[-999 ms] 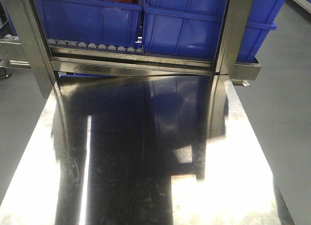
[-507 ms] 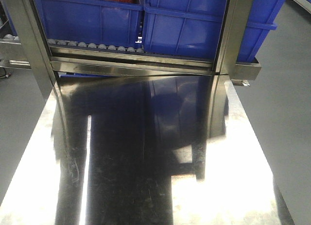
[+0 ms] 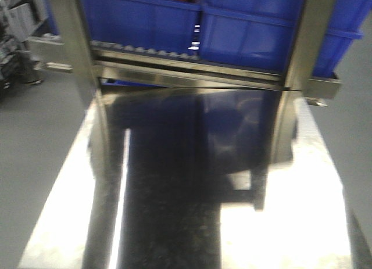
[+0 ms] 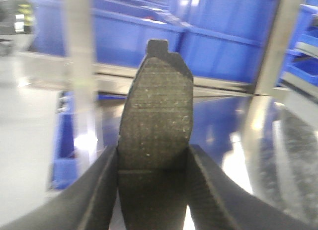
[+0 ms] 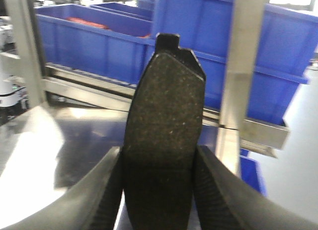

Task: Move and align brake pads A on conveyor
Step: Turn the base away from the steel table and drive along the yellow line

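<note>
Brake pads A (image 4: 156,115) (image 5: 166,115): two of them on show, one per wrist cam, and both are up in the air rather than lying on anything. The left gripper (image 4: 153,155) is clamped on one. Its two black ribbed fingers (image 4: 94,190) press against the pad's long sides, and the pad stands on end with a small square tab at the top. You can see a faint grid texture on its face.

Same deal for the right gripper (image 5: 159,158). Its jaws are closed snug on the other pad, which is also upright with the tab on top, showing a dark speckled face.

Behind both pads is the shiny steel table (image 3: 290,222), with blue plastic bins (image 3: 139,19) sitting on a roller track (image 3: 145,50) in a steel rack (image 3: 72,42) along the table's far edge. One bin has something red in it (image 5: 89,22), can't tell what.

The front cam is pretty blurry. It just gives the table top with dark reflections of the bins and rack posts, and grey floor (image 3: 35,135) off both side edges.
</note>
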{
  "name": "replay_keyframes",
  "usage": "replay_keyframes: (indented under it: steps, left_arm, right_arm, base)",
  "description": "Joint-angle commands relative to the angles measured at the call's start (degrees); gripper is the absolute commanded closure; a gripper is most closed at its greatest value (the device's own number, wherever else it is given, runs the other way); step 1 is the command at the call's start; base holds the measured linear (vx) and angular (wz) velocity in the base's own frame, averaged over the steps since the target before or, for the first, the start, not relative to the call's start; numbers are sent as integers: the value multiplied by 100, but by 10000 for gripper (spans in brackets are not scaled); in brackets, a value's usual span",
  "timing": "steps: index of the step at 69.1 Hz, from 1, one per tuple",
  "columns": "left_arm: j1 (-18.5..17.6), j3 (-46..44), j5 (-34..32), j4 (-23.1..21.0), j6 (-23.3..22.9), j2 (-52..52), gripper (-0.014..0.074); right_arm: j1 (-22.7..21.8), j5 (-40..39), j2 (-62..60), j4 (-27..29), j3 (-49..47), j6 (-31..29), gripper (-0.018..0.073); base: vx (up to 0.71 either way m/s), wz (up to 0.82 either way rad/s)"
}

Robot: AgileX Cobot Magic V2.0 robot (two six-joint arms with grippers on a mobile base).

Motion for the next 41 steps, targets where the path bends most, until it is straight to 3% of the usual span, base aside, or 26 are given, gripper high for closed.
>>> replay_keyframes:
  steps: [1, 41]
  left_arm:
    - [-17, -143, -535, 66, -8, 81, 602]
    - [-17, -143, -534, 49, -8, 81, 602]
  right_arm:
    - [-33, -577, 52, 29, -150, -63, 561]
    - [-34, -576, 52, 22, -150, -63, 561]
  base:
    - [-14, 57]
    - [-22, 84]
